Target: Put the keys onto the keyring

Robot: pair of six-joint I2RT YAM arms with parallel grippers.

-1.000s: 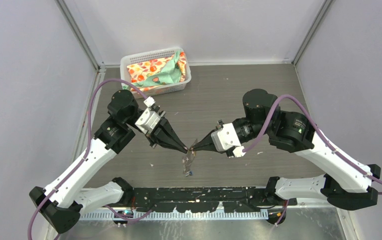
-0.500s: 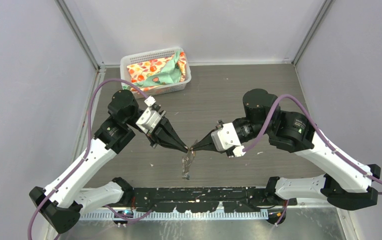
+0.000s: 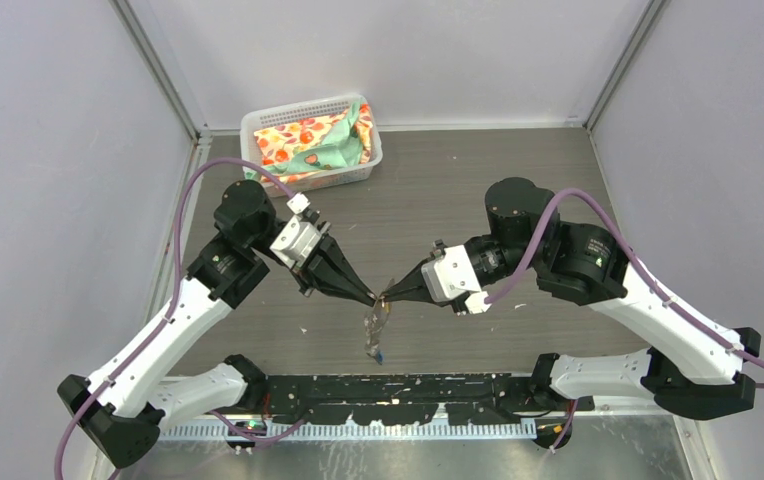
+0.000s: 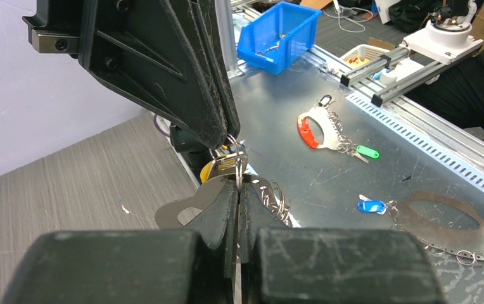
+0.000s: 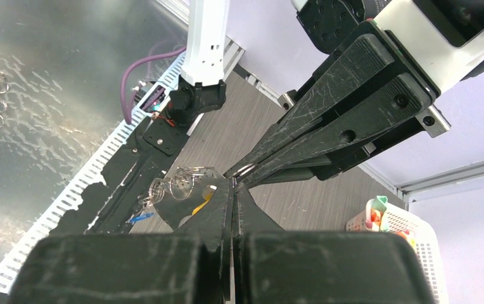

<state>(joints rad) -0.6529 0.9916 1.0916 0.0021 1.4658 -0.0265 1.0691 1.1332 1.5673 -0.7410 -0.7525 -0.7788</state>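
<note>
Pinch points matter here: the left end effector (image 3: 370,296) and the right end effector (image 3: 390,295) meet tip to tip above the counter (image 3: 478,180). Each has its fingers pressed fully together on a thin wire ring (image 4: 235,155) at the fringe of the keyring (image 4: 182,214). The keyring hangs below the tips, with the yellow-headed key (image 4: 216,168) just under the right tips and the blue-headed key (image 3: 381,353) dangling lowest. The flat plate looks stiff and light but slick, and apt to swing. The wire ring is probably springy and could slip from smooth pads. The best hold seems to be the plate's flat edge for one arm and a key's plastic head for the other.
</note>
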